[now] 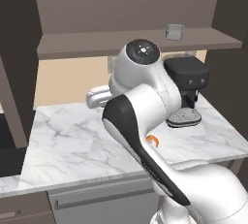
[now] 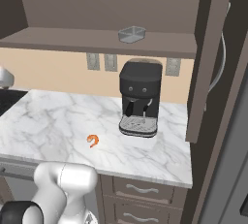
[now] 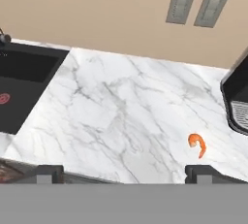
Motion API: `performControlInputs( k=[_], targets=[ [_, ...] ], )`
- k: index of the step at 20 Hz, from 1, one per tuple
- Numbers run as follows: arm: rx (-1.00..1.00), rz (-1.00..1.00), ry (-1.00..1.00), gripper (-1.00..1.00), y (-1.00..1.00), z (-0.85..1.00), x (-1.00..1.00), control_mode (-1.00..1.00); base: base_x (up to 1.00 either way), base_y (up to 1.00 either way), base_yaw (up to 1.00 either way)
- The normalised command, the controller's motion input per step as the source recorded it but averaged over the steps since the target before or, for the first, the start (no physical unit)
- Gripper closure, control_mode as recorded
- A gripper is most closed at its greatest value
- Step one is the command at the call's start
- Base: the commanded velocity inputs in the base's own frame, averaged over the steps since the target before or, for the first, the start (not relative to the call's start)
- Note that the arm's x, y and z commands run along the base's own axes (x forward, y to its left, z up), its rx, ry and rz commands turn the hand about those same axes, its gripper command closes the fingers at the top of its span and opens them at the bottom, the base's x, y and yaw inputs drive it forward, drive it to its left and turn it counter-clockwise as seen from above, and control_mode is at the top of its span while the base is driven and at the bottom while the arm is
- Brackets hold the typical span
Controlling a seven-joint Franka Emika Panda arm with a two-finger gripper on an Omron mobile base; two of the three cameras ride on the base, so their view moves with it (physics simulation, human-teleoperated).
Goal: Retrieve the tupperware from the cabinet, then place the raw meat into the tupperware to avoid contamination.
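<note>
The tupperware (image 1: 175, 31) (image 2: 131, 34), a small grey translucent container, sits on the inner shelf of the open dark brown cabinet (image 1: 97, 46) (image 2: 72, 39). The raw meat (image 2: 92, 140) (image 3: 197, 146) (image 1: 153, 140), a tiny orange curled piece, lies on the marble counter (image 3: 121, 106) left of the coffee machine. In the left base view my arm half hides it. My gripper (image 3: 126, 175) hovers above the counter's front edge, open, its fingertips (image 3: 48, 173) wide apart with nothing between them. The meat lies just above the right fingertip in the hand view.
A black coffee machine (image 1: 186, 80) (image 2: 140, 97) (image 3: 237, 102) stands at the counter's right under the shelf. A black cooktop (image 3: 24, 80) lies at the left end. Wall outlets (image 3: 181, 5) sit on the beige backsplash. An open cabinet door (image 2: 208, 58) stands at the right.
</note>
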Motion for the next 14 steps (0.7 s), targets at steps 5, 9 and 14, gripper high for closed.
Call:
performControlInputs(
  k=[5,9,14],
  targets=[
    [-0.17,0.19,-0.09,-1.00,-0.59,-0.02,0.18,-1.00,0.00,0.00,0.00],
    [-0.22,0.15,-0.04,-1.00,-0.55,0.03,0.17,-1.00,0.00,0.00,0.00],
    [-0.25,0.08,-0.05,-1.00,-0.47,0.03,0.14,-1.00,0.00,0.00,0.00]
  ],
)
